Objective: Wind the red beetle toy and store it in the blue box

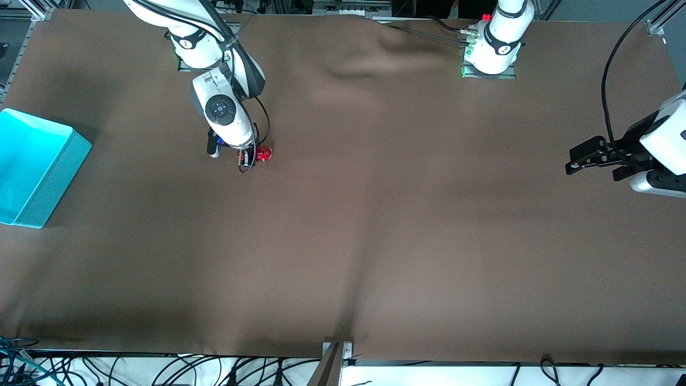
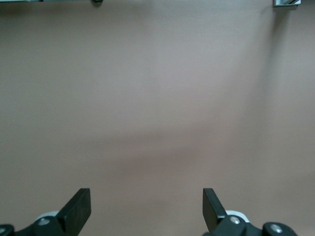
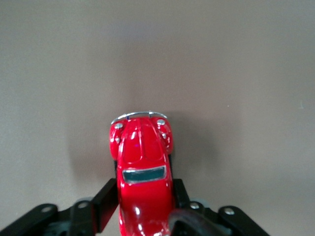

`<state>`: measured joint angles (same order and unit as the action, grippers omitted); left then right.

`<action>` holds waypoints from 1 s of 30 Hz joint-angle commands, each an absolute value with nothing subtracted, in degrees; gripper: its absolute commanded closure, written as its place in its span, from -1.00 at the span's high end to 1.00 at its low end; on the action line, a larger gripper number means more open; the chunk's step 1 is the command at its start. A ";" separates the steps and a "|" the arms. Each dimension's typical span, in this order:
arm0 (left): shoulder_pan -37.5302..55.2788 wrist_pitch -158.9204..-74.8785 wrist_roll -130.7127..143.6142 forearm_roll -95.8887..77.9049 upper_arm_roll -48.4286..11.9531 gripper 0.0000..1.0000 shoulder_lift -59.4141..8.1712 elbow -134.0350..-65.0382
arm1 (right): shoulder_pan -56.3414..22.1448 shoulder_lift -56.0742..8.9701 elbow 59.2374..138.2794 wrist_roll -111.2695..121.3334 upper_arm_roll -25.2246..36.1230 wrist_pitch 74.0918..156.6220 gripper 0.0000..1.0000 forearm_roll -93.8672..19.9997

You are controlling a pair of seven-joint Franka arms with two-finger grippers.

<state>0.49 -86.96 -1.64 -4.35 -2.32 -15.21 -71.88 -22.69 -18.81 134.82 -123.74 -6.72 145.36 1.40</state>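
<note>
On the counter (image 1: 375,241), brown cloth cover, the red beetle toy (image 1: 263,154) sits at about 10 o'clock from the cloth's middle in the front view, toward the right arm's end. Right end effector (image 1: 251,157) is down at the toy; front view hides the fingers under the wrist, shows only a sliver of red. Right wrist view fills that in: right end effector (image 3: 145,196) clamped on the toy's (image 3: 143,167) flanks, one black finger (image 3: 109,196) each side, chrome bumper and headlights pointing away from the camera, dark window visible. Whether the wheels touch the cloth, cannot tell.

Blue box (image 1: 32,166) at 9 o'clock, at the counter's edge on the right arm's end, well apart from the toy, only in the front view.

Left end effector (image 1: 576,163) waits over the cloth at 3 o'clock, the left arm's end. Left wrist view shows left end effector (image 2: 146,209) spread wide, two fingers (image 2: 78,209), bare cloth (image 2: 157,98) below.
</note>
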 commanded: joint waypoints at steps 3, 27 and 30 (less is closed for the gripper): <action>0.44 -86.31 -3.43 -5.54 -1.76 1.00 -15.03 -71.72 | -22.76 -19.34 135.26 -126.30 -6.68 146.60 -1.00 2.72; 0.44 -86.31 -3.43 -5.54 -1.76 1.00 -15.03 -71.72 | -20.57 -15.47 130.08 -117.43 -6.15 137.20 -1.00 6.68; 0.44 -86.31 -3.43 -5.62 -1.76 1.00 -15.03 -71.72 | -19.60 -15.56 128.24 -114.80 -6.15 135.36 -1.00 6.77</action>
<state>0.48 -86.96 -1.64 -4.35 -2.27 -15.22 -71.88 -21.38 -16.71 130.66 -118.65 -5.88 139.22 5.67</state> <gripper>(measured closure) 0.000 0.524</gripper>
